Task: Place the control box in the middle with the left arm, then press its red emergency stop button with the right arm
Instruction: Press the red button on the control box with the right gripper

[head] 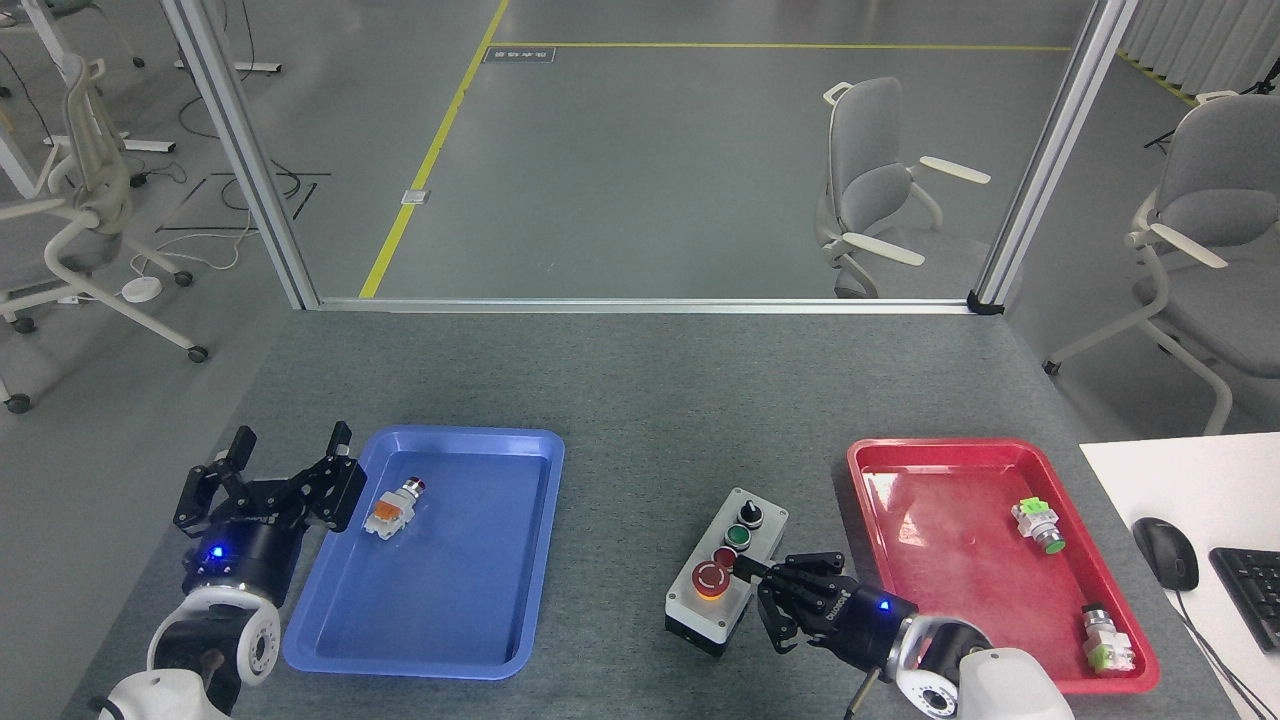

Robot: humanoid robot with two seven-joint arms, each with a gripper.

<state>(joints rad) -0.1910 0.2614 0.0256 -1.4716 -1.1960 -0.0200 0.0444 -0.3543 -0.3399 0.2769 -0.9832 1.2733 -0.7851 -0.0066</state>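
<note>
Now right pincer (748, 570) touches control box (725, 572)

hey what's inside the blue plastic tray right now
The blue plastic tray holds only one small loose orange-and-white push-button with a red tip, lying near its far left corner. The open left gripper hovers beside the tray's left rim, covering nothing inside.

This is a robotics lab or test hall set in an open office-like space. A grey speckled felt-topped table (640, 400) is fenced by slanted aluminium frame posts (240, 160). Beyond lies a smooth grey floor with yellow marking lines (430, 160), loose black cables (260, 190), grey swivel office chairs (870, 190), and a white desk (1180, 480) bearing a black mouse (1165, 552) and black keyboard (1250, 595).
</note>
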